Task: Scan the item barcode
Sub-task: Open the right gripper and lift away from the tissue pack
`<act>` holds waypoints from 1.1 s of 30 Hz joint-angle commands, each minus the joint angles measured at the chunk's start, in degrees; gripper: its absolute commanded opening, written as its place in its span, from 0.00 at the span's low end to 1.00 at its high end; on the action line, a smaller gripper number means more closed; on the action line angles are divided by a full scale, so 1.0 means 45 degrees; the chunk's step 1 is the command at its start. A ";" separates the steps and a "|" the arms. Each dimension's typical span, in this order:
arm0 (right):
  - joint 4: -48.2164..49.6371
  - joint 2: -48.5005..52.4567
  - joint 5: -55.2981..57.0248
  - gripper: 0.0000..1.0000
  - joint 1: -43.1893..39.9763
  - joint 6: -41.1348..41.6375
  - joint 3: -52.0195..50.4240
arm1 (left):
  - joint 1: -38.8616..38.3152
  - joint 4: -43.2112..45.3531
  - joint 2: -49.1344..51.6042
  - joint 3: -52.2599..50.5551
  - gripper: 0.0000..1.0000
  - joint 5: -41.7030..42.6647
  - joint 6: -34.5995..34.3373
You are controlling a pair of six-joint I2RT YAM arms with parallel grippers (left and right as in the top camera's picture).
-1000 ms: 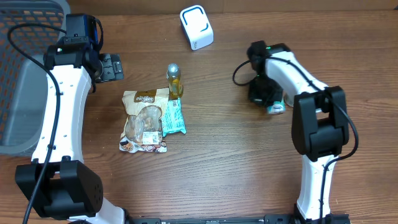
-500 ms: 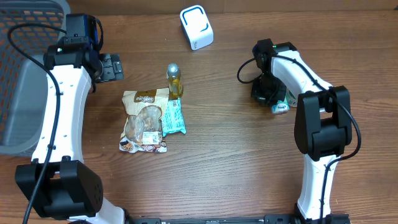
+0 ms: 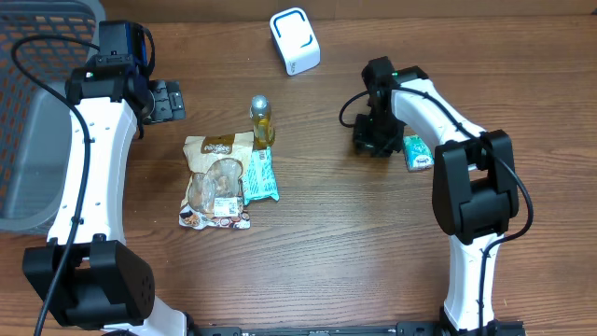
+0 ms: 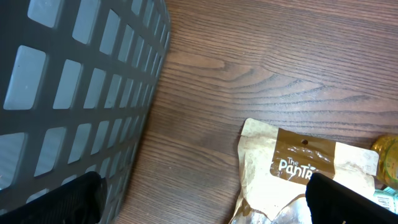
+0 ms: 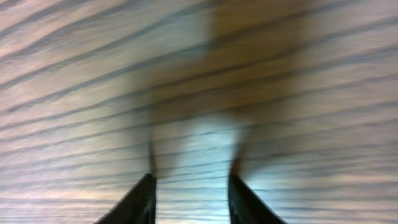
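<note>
A small teal and white box (image 3: 417, 152) lies on the table just right of my right gripper (image 3: 370, 138), apart from it. In the right wrist view that gripper (image 5: 191, 196) is open, with only blurred bare wood between its fingers (image 5: 140, 198). A white scanner (image 3: 295, 40) stands at the back centre. My left gripper (image 3: 163, 100) hangs open at the back left, beside the basket; in its wrist view (image 4: 205, 205) nothing sits between the fingers. A tan snack bag (image 3: 217, 182) (image 4: 298, 168), a teal packet (image 3: 261, 175) and a small yellow bottle (image 3: 262, 121) lie left of centre.
A grey slatted basket (image 3: 37, 112) (image 4: 74, 81) fills the left edge, close to the left arm. The snack bag, packet and bottle are bunched together. The right arm's base (image 3: 476, 280) stands at the front right.
My right gripper has opened, let go of the small teal box and moved left away from it. The box stays on the table. The left arm has not moved.
</note>
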 commanded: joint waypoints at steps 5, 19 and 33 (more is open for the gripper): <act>0.0413 -0.0083 -0.0641 0.50 0.0690 0.0034 -0.0199 | 0.0121 0.0019 -0.0151 0.0272 1.00 0.0015 0.0185; 0.0549 -0.0083 -0.0631 1.00 0.0874 0.0029 -0.0199 | 0.0121 0.0019 -0.0151 0.0272 1.00 0.0015 0.0185; 0.0967 -0.0083 0.0000 1.00 0.0874 -0.0010 -0.0199 | 0.0121 0.0019 -0.0151 0.0272 0.99 0.0015 0.0185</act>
